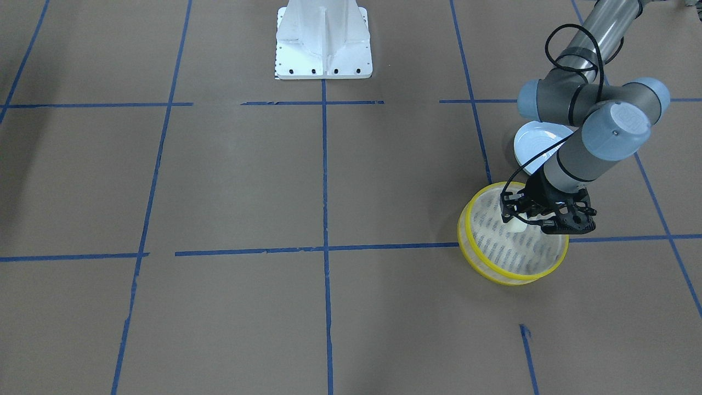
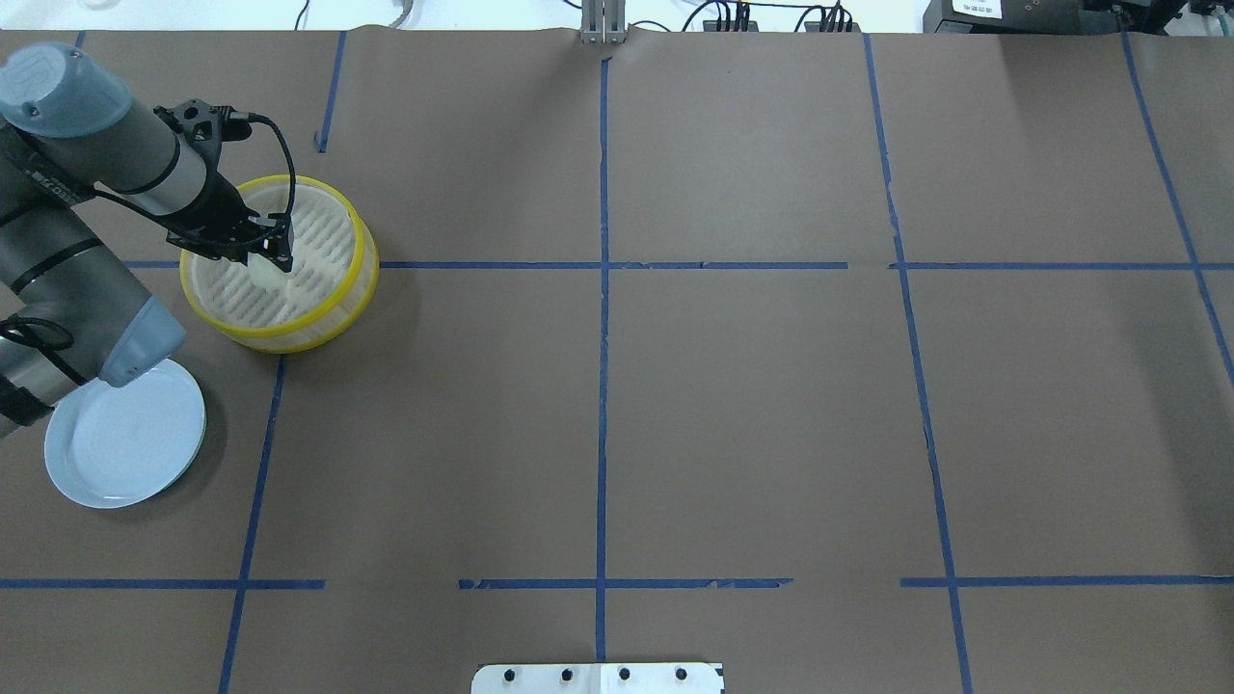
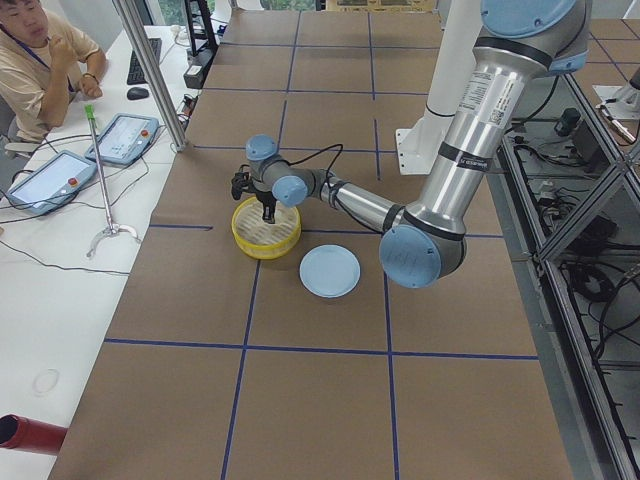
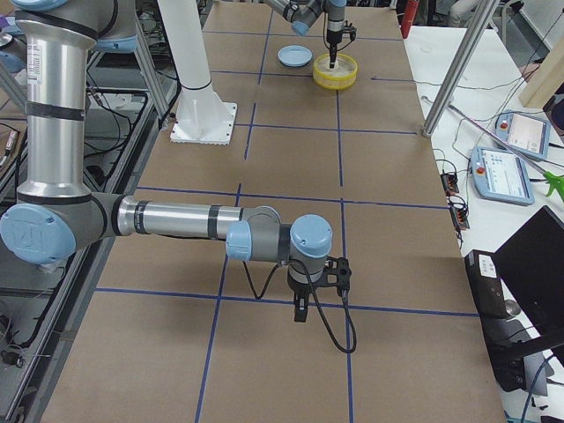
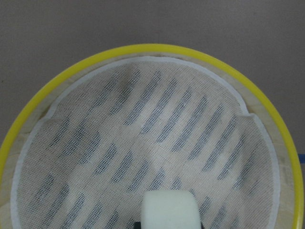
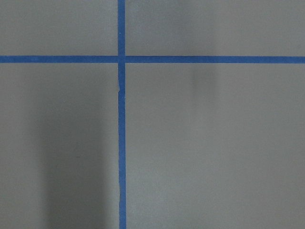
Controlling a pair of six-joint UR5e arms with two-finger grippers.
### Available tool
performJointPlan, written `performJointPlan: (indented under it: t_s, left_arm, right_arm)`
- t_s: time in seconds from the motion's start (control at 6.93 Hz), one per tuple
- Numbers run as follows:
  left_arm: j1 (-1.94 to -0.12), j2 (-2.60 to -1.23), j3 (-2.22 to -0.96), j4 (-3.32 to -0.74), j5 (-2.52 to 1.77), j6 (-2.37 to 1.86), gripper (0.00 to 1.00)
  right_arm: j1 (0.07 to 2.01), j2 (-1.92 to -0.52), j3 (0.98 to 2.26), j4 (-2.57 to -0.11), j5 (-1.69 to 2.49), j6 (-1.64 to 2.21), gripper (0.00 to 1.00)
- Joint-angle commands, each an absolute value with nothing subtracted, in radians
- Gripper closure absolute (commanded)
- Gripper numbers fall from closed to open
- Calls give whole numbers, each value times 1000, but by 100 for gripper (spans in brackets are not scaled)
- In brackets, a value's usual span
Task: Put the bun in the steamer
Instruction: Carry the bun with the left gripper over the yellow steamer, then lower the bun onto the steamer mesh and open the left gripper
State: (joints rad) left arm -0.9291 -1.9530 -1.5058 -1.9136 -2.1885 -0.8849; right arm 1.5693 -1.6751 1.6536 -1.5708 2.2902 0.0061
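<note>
The steamer (image 2: 289,339), a round basket with yellow rims and a pale mesh floor, stands at the table's left side; it also shows in the front view (image 1: 510,277) and fills the left wrist view (image 5: 143,48). My left gripper (image 2: 268,262) reaches down inside it, shut on the cream-white bun (image 5: 170,210), which sits low over the mesh floor (image 1: 516,224). My right gripper (image 4: 301,313) shows only in the exterior right view, hanging over bare table far from the steamer, and I cannot tell if it is open or shut.
A pale blue plate (image 2: 125,443) lies empty on the table beside the steamer, partly under my left arm's elbow. The white robot base (image 1: 323,44) stands at the table's middle edge. An operator (image 3: 40,60) sits past the table's far side.
</note>
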Motion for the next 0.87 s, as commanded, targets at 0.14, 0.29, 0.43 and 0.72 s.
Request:
performJointPlan:
  t_s: [0.14, 0.29, 0.43, 0.72]
  left_arm:
    - [-928, -1963, -1467, -1924, -2186, -894, 58]
    - [-927, -1970, -1463, -1922, -2186, -894, 58]
    - [-925, -1970, -1459, -1924, -2186, -894, 58]
    - [-922, -1970, -1453, -1924, -2184, -893, 57]
  right_arm:
    - [1569, -1675, 1654, -1571, 2290, 6, 0]
    - [1569, -1675, 1654, -1571, 2290, 6, 0]
    - [1569, -1675, 1654, -1571, 2290, 6, 0]
    - [1569, -1675, 1654, -1571, 2290, 6, 0]
